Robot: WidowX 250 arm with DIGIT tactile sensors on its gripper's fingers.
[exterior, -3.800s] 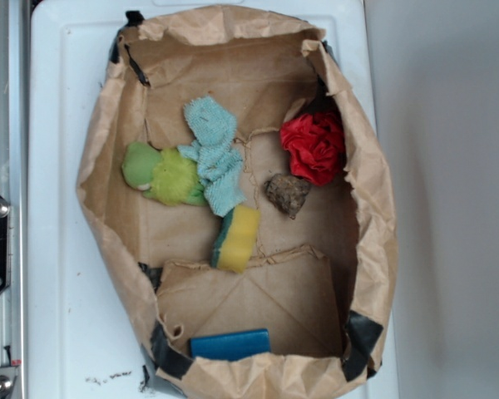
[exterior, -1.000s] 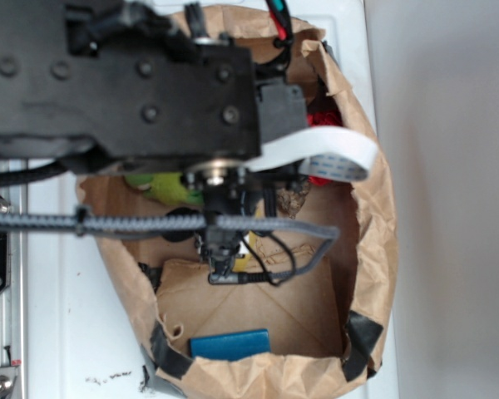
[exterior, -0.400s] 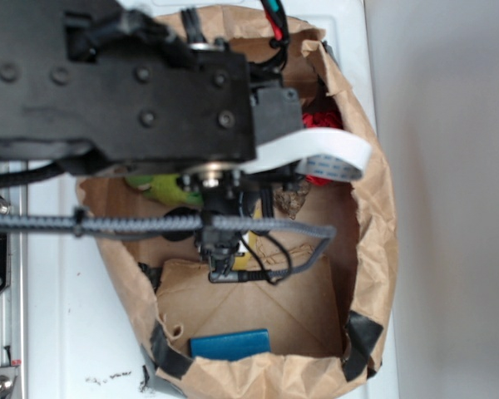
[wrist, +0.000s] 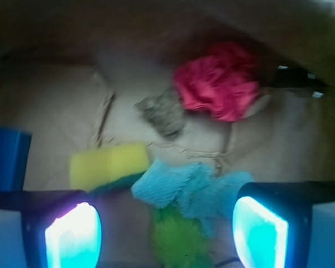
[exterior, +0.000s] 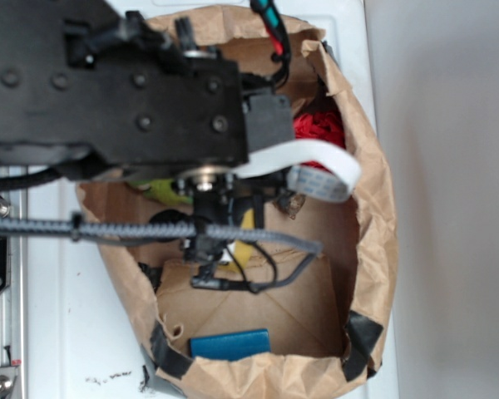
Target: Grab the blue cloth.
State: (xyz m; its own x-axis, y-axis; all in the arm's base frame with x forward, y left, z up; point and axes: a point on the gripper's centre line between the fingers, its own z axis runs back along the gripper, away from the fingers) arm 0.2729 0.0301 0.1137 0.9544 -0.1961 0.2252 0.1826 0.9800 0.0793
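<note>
Wrist view: fingers (wrist: pixel 72 237) spread wide, nothing between them, hanging above the floor of the paper bag (exterior: pixel 374 216). Blue cloth (wrist: pixel 184 187) lies in the gap between the fingers, a bit ahead of the tips, with its bulk nearer the right-hand pad. Its long axis runs roughly across the frame, pad to pad, so closing would pinch it end to end rather than across the narrow way. Yellow sponge (wrist: pixel 109 164) touches the cloth on its left; green plush (wrist: pixel 178 240) sits just beneath the cloth, directly between the pads; grey lump (wrist: pixel 163 111) and red cloth (wrist: pixel 220 86) lie beyond the cloth. Exterior view: arm hides the cloth. Judgement: drop straight down, slight forward nudge; the plush may get caught too.
</note>
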